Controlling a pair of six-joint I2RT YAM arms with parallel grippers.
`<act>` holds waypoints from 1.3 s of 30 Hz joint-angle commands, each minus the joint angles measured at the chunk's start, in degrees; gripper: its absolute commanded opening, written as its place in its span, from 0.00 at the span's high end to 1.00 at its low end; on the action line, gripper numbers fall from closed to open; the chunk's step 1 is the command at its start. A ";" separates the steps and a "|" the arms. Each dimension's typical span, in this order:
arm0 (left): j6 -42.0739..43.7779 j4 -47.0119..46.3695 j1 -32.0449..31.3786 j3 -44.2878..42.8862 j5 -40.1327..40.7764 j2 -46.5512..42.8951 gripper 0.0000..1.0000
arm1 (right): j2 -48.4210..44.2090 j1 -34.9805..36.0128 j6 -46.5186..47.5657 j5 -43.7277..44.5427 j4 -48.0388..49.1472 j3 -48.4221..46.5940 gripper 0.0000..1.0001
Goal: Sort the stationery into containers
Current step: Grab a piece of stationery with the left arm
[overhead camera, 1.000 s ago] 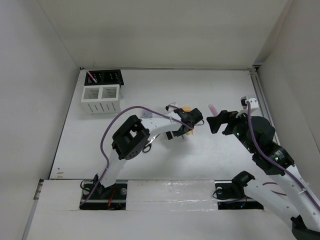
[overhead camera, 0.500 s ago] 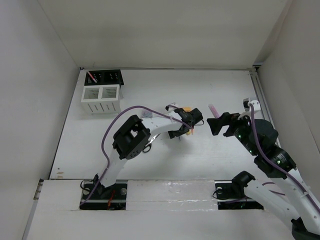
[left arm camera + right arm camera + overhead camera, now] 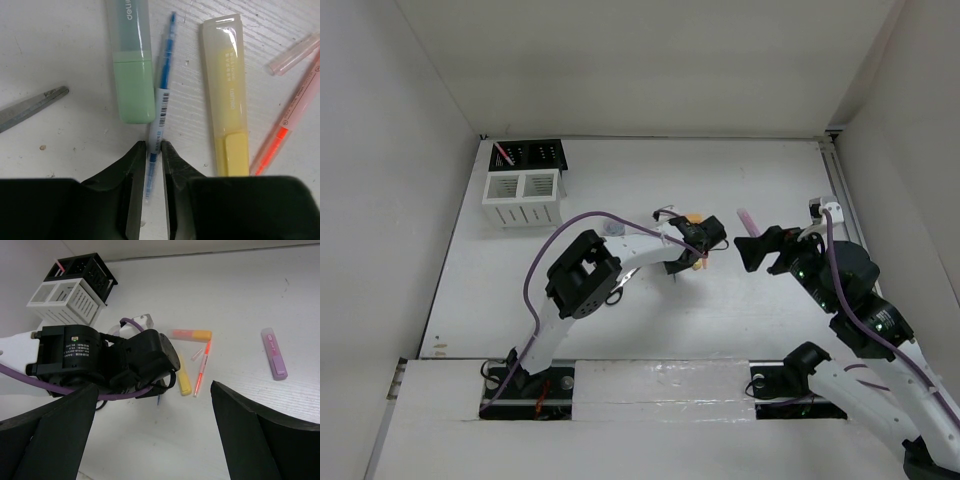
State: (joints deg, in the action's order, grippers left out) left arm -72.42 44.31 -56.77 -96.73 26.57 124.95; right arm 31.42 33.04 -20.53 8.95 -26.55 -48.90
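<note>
My left gripper (image 3: 151, 150) is shut on a thin blue pen (image 3: 161, 100) that lies flat on the table, its fingertips touching the pen's lower end on both sides. A green marker (image 3: 131, 65) lies just left of the pen and a yellow marker (image 3: 227, 95) to its right. Further right is an orange-red pen (image 3: 287, 127). My right gripper (image 3: 155, 405) hangs open above the table with nothing between its fingers, facing the left arm. A pink marker (image 3: 274, 359) and an orange marker (image 3: 190, 334) lie beyond. The white organizer (image 3: 523, 198) and black mesh holder (image 3: 532, 154) stand at the far left.
A scissors blade (image 3: 30, 106) lies left of the green marker. A clear pen cap (image 3: 292, 54) rests by the orange-red pen. A pink pen (image 3: 503, 154) stands in the black holder. A small round tub (image 3: 611, 229) sits beside the left arm. White walls enclose the table.
My left gripper has closed from wide open onto the blue pen. My right arm has drifted slightly right and stays open.
</note>
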 commanded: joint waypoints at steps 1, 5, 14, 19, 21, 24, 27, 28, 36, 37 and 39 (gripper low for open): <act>0.35 -1.94 0.17 2.42 -3.72 2.94 0.86 | -0.48 0.01 -0.30 -0.60 2.90 -0.05 0.00; 1.40 -3.27 0.17 3.73 -4.86 3.46 0.96 | -0.48 0.01 -0.30 -0.60 2.90 -0.05 0.00; 3.87 -8.02 0.79 6.38 -8.11 2.85 1.00 | -0.48 0.01 -0.82 -1.22 3.43 0.48 0.00; 3.87 -8.02 0.79 7.61 -6.97 0.04 1.00 | -0.48 0.01 -1.34 -1.83 4.48 1.00 0.00; 3.87 -7.49 0.79 8.31 -6.18 -1.36 1.00 | -0.48 0.01 -1.35 -1.83 4.48 1.00 0.00; 3.26 -5.74 0.18 8.31 -4.78 -3.21 1.00 | 0.05 0.01 -1.35 -2.36 4.48 1.00 0.00; 3.25 -3.72 -1.14 7.79 -2.40 -5.14 1.00 | 0.05 0.01 -1.35 -2.36 5.01 1.00 0.00; 2.73 -2.67 -1.15 7.78 -1.09 -5.67 1.00 | 0.05 0.01 -1.87 -2.36 5.01 1.00 0.00; 2.37 -3.35 -1.85 10.16 0.59 -12.35 1.00 | 0.57 0.01 -1.88 -2.36 5.54 1.00 0.00; 2.90 -3.97 -2.37 10.76 1.11 -13.75 1.00 | 0.57 0.01 -1.88 -2.36 5.54 1.00 0.00; 5.69 -6.42 -2.99 10.77 1.90 -15.25 1.00 | 0.57 0.01 -1.88 -2.36 6.07 1.00 0.00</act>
State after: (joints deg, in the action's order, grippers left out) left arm -68.95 38.83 -58.98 -86.15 25.30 115.77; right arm 32.08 33.04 -22.09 7.07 -24.82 -47.79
